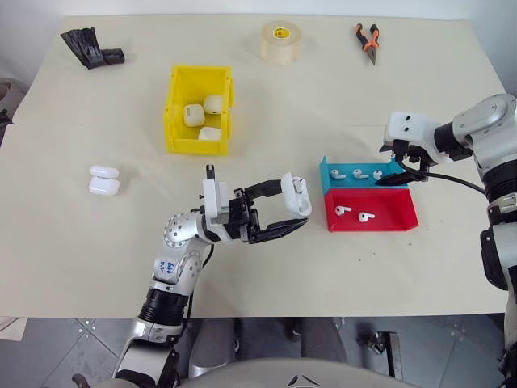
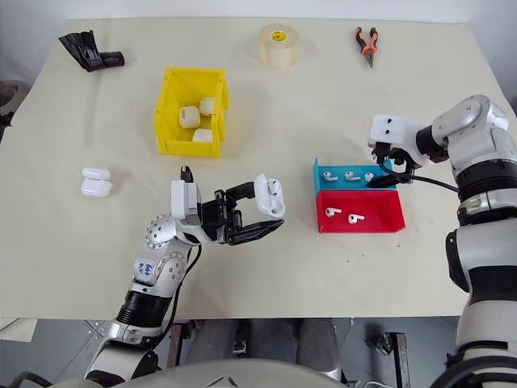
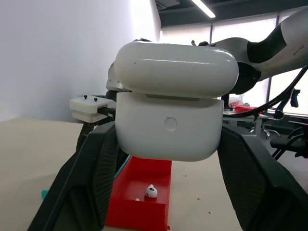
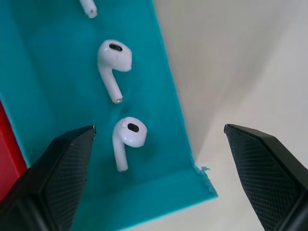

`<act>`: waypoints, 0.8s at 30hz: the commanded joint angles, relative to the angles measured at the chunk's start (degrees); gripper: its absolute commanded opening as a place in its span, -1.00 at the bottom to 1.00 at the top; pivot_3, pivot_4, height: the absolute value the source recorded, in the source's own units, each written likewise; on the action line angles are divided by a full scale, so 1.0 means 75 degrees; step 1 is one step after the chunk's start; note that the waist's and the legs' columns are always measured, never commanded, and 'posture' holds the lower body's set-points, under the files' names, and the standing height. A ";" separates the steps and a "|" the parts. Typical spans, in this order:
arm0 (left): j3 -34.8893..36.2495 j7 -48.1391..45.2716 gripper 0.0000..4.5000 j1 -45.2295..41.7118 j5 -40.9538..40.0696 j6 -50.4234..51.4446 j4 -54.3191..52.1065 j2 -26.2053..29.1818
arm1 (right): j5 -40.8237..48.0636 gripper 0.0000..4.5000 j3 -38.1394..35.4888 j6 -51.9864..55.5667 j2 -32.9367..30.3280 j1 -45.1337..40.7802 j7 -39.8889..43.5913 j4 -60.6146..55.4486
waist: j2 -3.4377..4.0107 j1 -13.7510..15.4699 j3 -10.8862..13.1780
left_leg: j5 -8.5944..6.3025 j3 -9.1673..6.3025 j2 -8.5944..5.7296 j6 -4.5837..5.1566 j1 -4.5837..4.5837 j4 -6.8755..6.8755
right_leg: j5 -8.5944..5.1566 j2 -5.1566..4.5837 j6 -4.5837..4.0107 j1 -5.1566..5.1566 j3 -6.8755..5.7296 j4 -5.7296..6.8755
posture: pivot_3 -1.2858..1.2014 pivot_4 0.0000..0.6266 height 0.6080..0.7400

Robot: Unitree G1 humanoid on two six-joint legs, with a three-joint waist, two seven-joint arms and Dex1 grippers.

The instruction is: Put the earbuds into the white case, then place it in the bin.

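Clamped between two black fingers [image 3: 91, 178]: white case [image 3: 171, 108], lid ajar; beyond, red tray [image 3: 144, 192] holding an earbud [image 3: 151, 191].

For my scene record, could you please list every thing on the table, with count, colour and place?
bin: one, yellow, far left-centre.
cases in bin: three, white.
case on table: one, white, left.
blue tray: one, right; three white earbuds inside.
red tray: one, beside the blue one; two white earbuds.
tape roll: one, pale, far edge.
pliers: one, orange handles, far right.
black object: one, far left.
left gripper: fingers shut on white case.
right gripper: fingers open above blue tray.
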 commanded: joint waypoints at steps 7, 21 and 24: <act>-0.0046 -0.0018 0.22 -0.0016 -0.0081 -0.0057 -0.0361 0.0067 | -0.0559 0.00 0.0014 -0.0486 0.0071 -0.0399 0.0109 0.0394 | 0.0002 -0.0021 0.0000 | 0.0000 0.0000 0.0001 0.0000 0.0001 0.0001 | 0.0000 0.0000 0.0000 0.0000 0.0001 0.0001 | 0.03 -0.52 1.00; -0.0019 0.0023 0.22 -0.0078 -0.0094 -0.0027 -0.0379 0.0100 | -0.0629 0.00 -0.0103 -0.0695 0.0318 -0.0334 0.0230 0.0463 | 0.0003 -0.0020 -0.0001 | 0.0000 -0.0001 0.0001 0.0000 0.0001 0.0001 | 0.0000 0.0000 0.0000 0.0000 0.0001 0.0002 | 0.03 -0.52 1.00; -0.0010 0.0039 0.22 -0.0095 -0.0088 -0.0026 -0.0376 0.0107 | -0.0581 0.00 -0.0130 -0.0780 0.0359 -0.0297 0.0276 0.0452 | 0.0003 -0.0022 -0.0001 | 0.0000 -0.0001 0.0001 0.0000 0.0001 0.0001 | 0.0000 0.0000 0.0000 0.0000 0.0001 0.0002 | 0.03 -0.52 1.00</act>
